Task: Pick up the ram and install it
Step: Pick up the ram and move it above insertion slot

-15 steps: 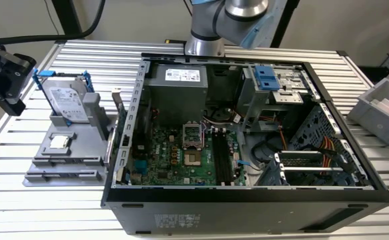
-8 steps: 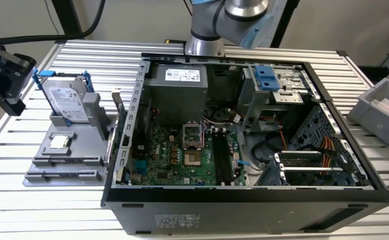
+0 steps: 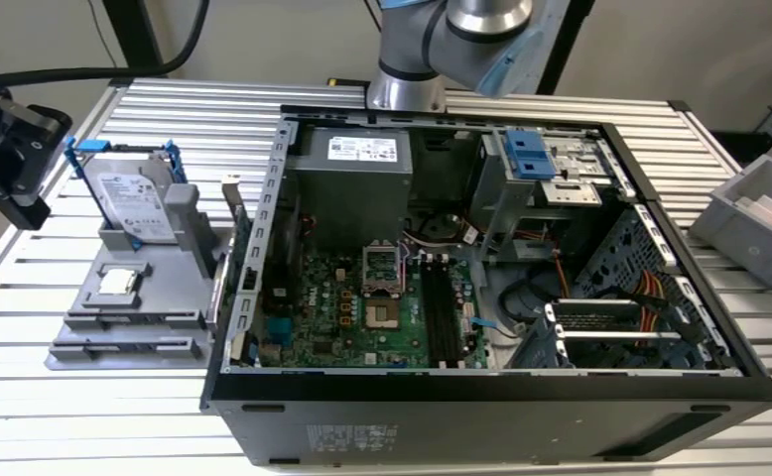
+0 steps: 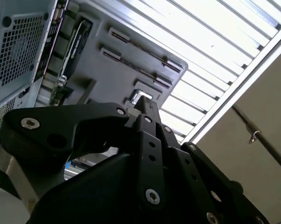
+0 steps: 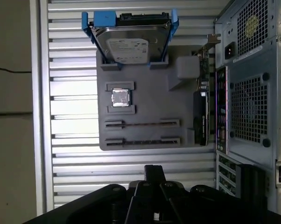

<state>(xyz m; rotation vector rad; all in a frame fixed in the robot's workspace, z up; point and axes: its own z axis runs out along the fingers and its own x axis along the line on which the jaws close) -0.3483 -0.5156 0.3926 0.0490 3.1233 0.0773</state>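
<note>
The claw [image 5: 154, 173] is closed, its tips pressed together with nothing between them, and it hangs over the slatted table [image 5: 70, 93] just off the edge of the grey tray [image 5: 149, 102]. The ram [image 5: 142, 140] shows as a thin dark strip on edge in the tray's nearest long holder, beside a second such strip, with the chip [image 5: 120, 98] and the hard drive [image 5: 131, 44] beyond.

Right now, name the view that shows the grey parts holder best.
The first wrist view: the grey parts holder is seen whole from above, every pocket clear. The exterior view shows it at a slant, at the exterior view's left. The second wrist view shows part of it beyond the gripper.
</note>
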